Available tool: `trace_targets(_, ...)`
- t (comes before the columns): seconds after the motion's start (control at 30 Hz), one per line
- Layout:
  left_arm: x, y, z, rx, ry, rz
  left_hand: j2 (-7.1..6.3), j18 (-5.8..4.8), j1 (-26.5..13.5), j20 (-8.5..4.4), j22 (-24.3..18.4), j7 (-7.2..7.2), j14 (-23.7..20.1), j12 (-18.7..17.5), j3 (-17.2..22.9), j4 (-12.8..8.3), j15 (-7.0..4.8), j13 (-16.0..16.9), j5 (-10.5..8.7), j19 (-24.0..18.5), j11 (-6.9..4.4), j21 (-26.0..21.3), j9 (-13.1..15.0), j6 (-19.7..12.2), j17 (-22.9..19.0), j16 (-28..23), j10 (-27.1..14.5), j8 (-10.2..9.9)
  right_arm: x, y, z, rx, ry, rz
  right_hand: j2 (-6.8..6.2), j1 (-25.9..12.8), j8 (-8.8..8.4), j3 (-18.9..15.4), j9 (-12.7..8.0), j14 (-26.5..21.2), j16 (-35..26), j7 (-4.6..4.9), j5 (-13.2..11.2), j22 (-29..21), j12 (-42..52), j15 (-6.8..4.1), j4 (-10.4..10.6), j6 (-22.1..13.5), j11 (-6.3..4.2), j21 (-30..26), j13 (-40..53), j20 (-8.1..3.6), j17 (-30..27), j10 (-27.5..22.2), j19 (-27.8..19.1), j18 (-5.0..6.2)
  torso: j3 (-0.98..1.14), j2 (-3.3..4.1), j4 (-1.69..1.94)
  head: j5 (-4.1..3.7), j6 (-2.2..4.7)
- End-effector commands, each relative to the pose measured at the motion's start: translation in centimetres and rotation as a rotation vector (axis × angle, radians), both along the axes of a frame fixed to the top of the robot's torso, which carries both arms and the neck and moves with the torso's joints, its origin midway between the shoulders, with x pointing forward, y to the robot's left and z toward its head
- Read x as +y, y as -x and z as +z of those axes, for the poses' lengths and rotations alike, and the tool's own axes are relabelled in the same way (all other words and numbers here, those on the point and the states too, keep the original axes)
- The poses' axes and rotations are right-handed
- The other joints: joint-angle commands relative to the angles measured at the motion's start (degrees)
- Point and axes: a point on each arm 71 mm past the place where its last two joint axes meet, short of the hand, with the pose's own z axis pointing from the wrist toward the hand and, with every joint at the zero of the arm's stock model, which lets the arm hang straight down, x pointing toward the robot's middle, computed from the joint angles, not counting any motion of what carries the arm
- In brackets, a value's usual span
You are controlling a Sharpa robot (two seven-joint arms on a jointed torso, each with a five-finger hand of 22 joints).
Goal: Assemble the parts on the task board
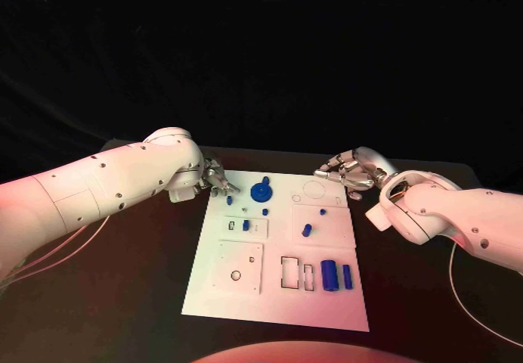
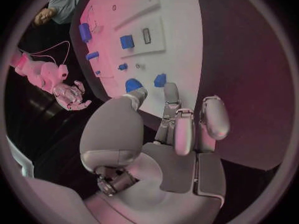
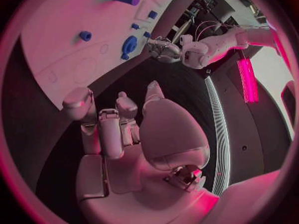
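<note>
Black table [image 1: 131, 302], dark room behind. White task board [image 1: 278, 257] lies in the middle, long side running away from the robot.

Left arm comes in over the table's far left. Left hand [image 1: 212, 180] sits at the board's far left corner, fingers [image 2: 184, 129] loosely spread and pointing toward the board; wrist view shows nothing between them, fingertips just inside the board edge, near two blue parts.

On the board, far end: small blue part [image 1: 229, 200] at the left edge, then a larger round blue part [image 1: 261, 191] with a knob on top. Middle band: small blue piece [image 1: 246, 224] beside a rectangular recess; further right, two small blue parts [image 1: 310, 228] on a raised white panel. Near end: square panel with holes at left, then a dark-outlined empty slot, then two blue cylinders [image 1: 329, 274] lying on their sides, the right one [image 1: 347, 277] thinner.

Right hand [image 1: 347, 172] hovers at the board's far right corner, off its edge, fingers [image 3: 99, 127] partly curled but apart, holding nothing. Right arm runs off toward the right.
</note>
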Motion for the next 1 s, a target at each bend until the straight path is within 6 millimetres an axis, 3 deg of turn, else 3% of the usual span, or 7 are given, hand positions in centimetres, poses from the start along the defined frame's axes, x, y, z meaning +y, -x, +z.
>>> trace_targets(0.03, -0.42, 0.25, -0.32, 0.042, 0.005, -0.038, 0.43, 0.27, -0.16, 0.18, 0.07, 0.03, 4.17, -0.16, -0.37, 0.06, 0.40, -0.11, -0.14, 0.00, 0.00, -0.35, -0.14, 0.61, 8.58, -0.34, -0.16, -0.25, 0.19, 0.04, -0.04, 0.000, 0.001, 0.016, 0.52, 0.18, 0.27, -0.35, -0.08, 2.12, -0.30, -0.01, 0.20, 0.02, 0.15, -0.18, 0.11, -0.51, -0.01, -0.07, -0.05, 0.13, 0.04, -0.08, 0.24, 0.59, 0.02, -0.05, -0.01, -0.26, -0.04)
trace_targets(0.57, -0.39, 0.34, -0.67, 0.062, 0.003, -0.039, 2.08, 0.28, 3.32, -0.29, 0.24, -1.07, 4.20, -0.10, 2.04, -0.10, -0.33, -0.74, 0.17, 0.03, -0.93, -0.36, -0.59, 3.72, 8.74, -0.26, -0.02, 1.92, 0.15, 0.02, -0.05, -0.002, 0.001, 0.012, 0.64, 0.38, 0.29, -0.54, -0.12, 2.13, -0.29, 0.01, 0.53, 0.02, 0.17, -0.18, 0.09, -0.65, -0.01, -0.13, -0.09, 0.12, 0.10, -0.10, 0.25, 0.59, 0.06, -0.04, 0.02, -0.06, -0.09)
trace_targets(1.0, -0.50, 0.30, -0.65, 0.061, 0.038, -0.022, 2.48, 0.23, 9.27, -0.90, 0.48, -1.72, 4.19, -0.35, 7.76, -0.30, -0.92, -1.52, 0.03, 0.10, -1.55, -0.37, 0.36, 2.91, 8.69, -0.28, 0.08, 4.99, 0.17, 0.01, -0.06, -0.001, 0.001, 0.012, 0.76, 0.54, 0.35, -0.63, -0.13, 2.15, -0.27, 0.00, 0.76, 0.06, 0.22, -0.18, 0.09, -0.66, -0.01, -0.09, -0.08, 0.12, 0.15, -0.09, 0.28, 0.58, 0.06, -0.03, 0.01, -0.13, -0.15)
